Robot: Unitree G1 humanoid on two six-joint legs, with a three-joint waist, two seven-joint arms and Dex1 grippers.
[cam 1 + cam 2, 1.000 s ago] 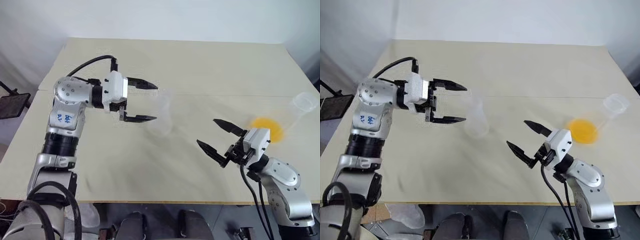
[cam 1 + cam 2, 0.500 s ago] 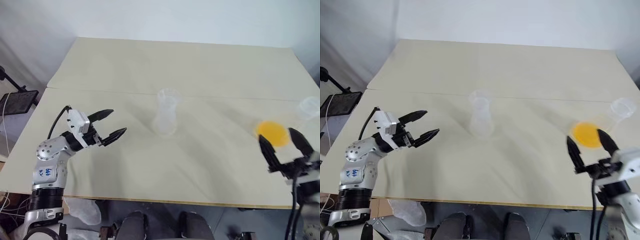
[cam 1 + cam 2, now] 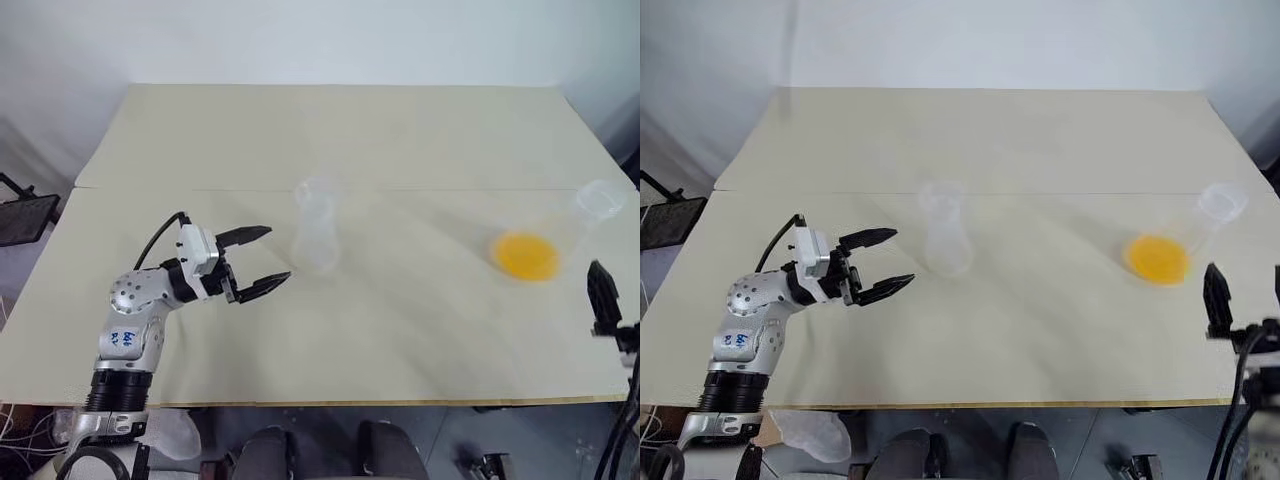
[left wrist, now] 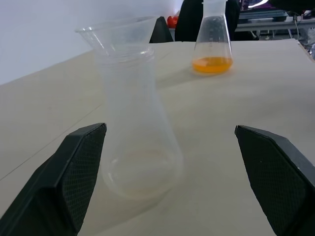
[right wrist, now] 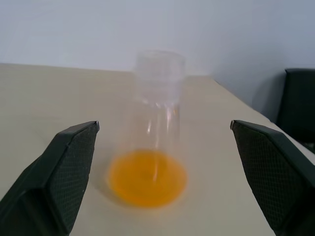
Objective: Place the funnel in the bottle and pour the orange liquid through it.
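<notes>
The clear bottle (image 3: pixel 315 240) stands upright mid-table, and the clear funnel (image 4: pixel 118 34) sits in its neck. A short way to its left, my left gripper (image 3: pixel 277 254) is open and points at it with nothing between its fingers (image 4: pixel 78 172). The orange liquid (image 3: pixel 527 256) lies in the bottom of a clear conical flask (image 3: pixel 598 201) standing at the right of the table. My right gripper (image 3: pixel 1245 292) is open at the table's right front corner, just in front of the flask (image 5: pixel 155 123) and apart from it, with its fingers (image 5: pixel 64 167) either side in the right wrist view.
The beige table (image 3: pixel 330 130) has a seam running across its middle. A black stand (image 3: pixel 22 215) sits off the left edge. Dark chairs (image 4: pixel 197 19) stand beyond the right side. A plastic bag (image 3: pixel 810 435) lies under the front edge.
My left gripper has drawn back from the bottle and sunk toward the left front. My right gripper has swung out to the right, next to the flask. Both have stayed open.
</notes>
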